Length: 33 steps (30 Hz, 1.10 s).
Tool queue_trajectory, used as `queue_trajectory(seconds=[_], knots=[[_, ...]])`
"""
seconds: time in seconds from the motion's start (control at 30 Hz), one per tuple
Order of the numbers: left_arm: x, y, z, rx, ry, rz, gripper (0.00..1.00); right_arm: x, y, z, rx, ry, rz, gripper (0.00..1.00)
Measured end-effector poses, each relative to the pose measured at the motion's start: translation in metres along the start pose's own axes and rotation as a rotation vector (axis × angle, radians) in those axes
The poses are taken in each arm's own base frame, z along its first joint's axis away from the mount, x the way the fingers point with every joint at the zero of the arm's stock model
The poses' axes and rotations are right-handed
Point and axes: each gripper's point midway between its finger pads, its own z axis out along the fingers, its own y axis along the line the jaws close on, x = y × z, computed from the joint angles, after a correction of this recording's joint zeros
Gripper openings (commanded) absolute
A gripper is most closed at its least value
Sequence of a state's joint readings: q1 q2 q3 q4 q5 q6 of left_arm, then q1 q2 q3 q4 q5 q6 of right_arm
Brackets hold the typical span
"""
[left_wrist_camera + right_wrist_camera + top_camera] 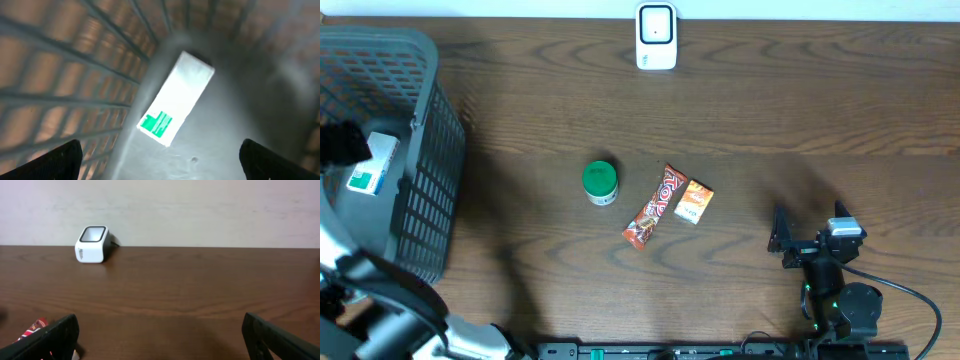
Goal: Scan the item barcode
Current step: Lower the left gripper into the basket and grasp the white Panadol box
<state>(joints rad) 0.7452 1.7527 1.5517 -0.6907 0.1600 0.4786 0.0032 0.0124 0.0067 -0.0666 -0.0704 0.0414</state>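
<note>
Your left tool (170, 162) released above white box (175, 100) in basket (420, 130), your right tool (160, 340) released, facing scanner (91, 244) across desk (200, 280)

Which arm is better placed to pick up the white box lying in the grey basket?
Left. The left gripper hangs open right above the white box, over the grey basket. The right gripper, also open, sits at the near side of the table, facing the scanner.
</note>
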Motion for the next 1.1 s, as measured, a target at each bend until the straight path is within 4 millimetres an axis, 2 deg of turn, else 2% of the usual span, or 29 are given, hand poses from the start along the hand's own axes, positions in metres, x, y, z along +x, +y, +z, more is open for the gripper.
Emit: queue_trajectory(seconds=[0.13, 0.3, 0.6, 0.9, 1.1], knots=[[0.011, -0.004, 0.035, 0.031, 0.054, 0.144, 0.98, 0.000, 0.000, 0.000, 0.000, 0.000, 0.000, 0.99], [0.017, -0.013, 0.059, 0.063, 0.081, 0.285, 0.98, 0.000, 0.000, 0.000, 0.000, 0.000, 0.000, 0.99], [0.026, -0.016, 0.094, 0.084, 0.101, 0.365, 0.98, 0.000, 0.000, 0.000, 0.000, 0.000, 0.000, 0.99], [0.031, -0.016, 0.114, 0.089, 0.108, 0.374, 0.98, 0.000, 0.000, 0.000, 0.000, 0.000, 0.000, 0.99], [0.044, -0.019, 0.135, 0.110, 0.138, 0.371, 0.98, 0.000, 0.000, 0.000, 0.000, 0.000, 0.000, 0.99]])
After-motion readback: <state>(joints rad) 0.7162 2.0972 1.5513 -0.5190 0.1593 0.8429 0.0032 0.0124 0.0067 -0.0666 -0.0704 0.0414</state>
